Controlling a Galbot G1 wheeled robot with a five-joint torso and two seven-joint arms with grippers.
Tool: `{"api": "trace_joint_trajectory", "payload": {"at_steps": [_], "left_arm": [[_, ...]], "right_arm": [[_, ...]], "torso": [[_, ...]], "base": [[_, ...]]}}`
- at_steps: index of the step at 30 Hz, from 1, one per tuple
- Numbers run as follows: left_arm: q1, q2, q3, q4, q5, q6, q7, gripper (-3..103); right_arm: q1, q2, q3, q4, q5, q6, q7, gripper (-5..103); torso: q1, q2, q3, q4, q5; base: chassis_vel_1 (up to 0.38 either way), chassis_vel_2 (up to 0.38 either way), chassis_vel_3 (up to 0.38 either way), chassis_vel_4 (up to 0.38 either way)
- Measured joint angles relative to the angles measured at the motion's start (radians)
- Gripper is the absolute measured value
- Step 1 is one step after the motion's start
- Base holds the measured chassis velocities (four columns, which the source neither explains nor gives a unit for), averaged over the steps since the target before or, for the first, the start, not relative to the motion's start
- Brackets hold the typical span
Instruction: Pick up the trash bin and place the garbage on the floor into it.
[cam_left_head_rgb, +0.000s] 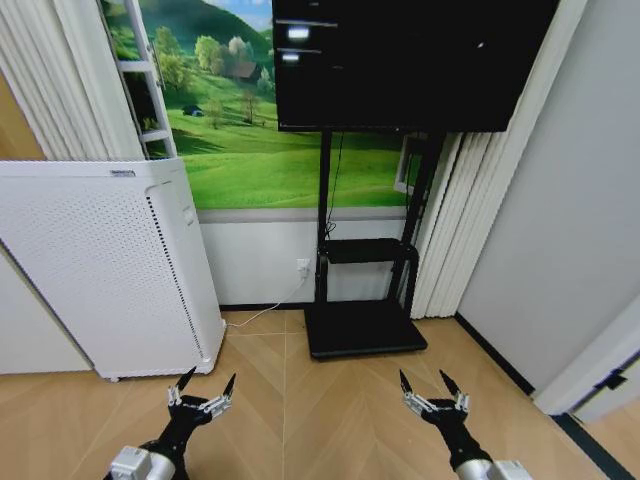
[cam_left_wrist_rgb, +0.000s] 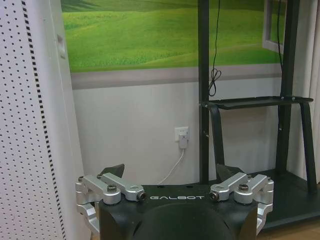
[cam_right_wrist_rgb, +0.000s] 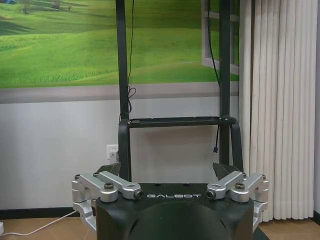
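Note:
The trash bin and the garbage are out of view. The floor (cam_left_head_rgb: 290, 400) is light tan chevron parquet stretching ahead of me to the wall. My left gripper (cam_left_head_rgb: 208, 384) is held low at the lower left over the floor, open with nothing between its fingers. My right gripper (cam_left_head_rgb: 430, 384) is at the lower right, likewise open and empty. In the left wrist view the left gripper (cam_left_wrist_rgb: 170, 172) points at the wall, its jaws spread wide. The right gripper (cam_right_wrist_rgb: 169, 170) in the right wrist view faces the TV stand, jaws spread the same way.
A tall white perforated appliance (cam_left_head_rgb: 105, 265) stands at the left against the wall. A black TV stand (cam_left_head_rgb: 365, 325) with a screen (cam_left_head_rgb: 405, 60) is straight ahead, its base on the floor. A white cable (cam_left_head_rgb: 275, 300) runs from a wall socket. A grey wall (cam_left_head_rgb: 560, 250) closes the right.

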Motion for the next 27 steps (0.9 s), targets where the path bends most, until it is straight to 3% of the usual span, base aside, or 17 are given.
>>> {"api": "trace_joint_trajectory", "payload": {"at_steps": [27], "left_arm": [[0.0, 0.0, 0.0, 0.0, 0.0, 0.0, 0.0, 100]], "right_arm": [[0.0, 0.0, 0.0, 0.0, 0.0, 0.0, 0.0, 100]], "torso": [[0.034, 0.092, 0.058, -0.0001, 0.0]], "base": [[0.0, 0.0, 0.0, 0.0]]}}
